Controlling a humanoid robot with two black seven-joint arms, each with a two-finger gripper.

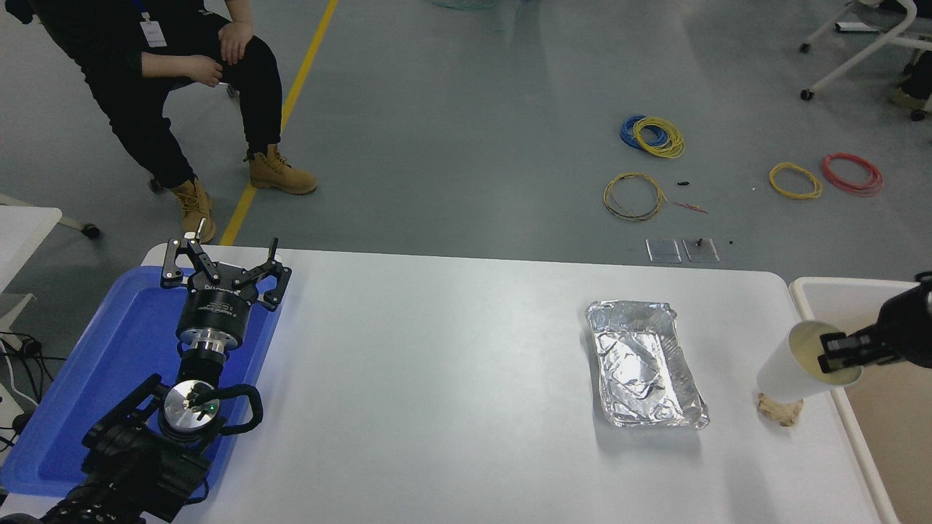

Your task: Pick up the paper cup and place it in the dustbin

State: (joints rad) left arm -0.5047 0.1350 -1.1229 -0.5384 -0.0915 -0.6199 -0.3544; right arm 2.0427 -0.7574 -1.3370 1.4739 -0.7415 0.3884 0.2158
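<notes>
The white paper cup [790, 371] hangs in the air, tilted with its cream inside facing up and right, over the table's right edge by the dustbin's rim. My right gripper [837, 353] is shut on the cup's rim, one finger inside it, coming in from the right edge. The dustbin [807, 291] with its thick white rim and beige inside stands at the table's right end, partly cut off by the picture. My left gripper [222, 266] is open and parked over the blue tray at the lower left.
A silver foil tray [644, 372] lies on the white table [437, 378] right of centre. A crumpled tan paper ball [779, 410] lies just below the cup. A blue plastic tray [124, 349] sits at the left. A person [160, 80] sits beyond the far left corner.
</notes>
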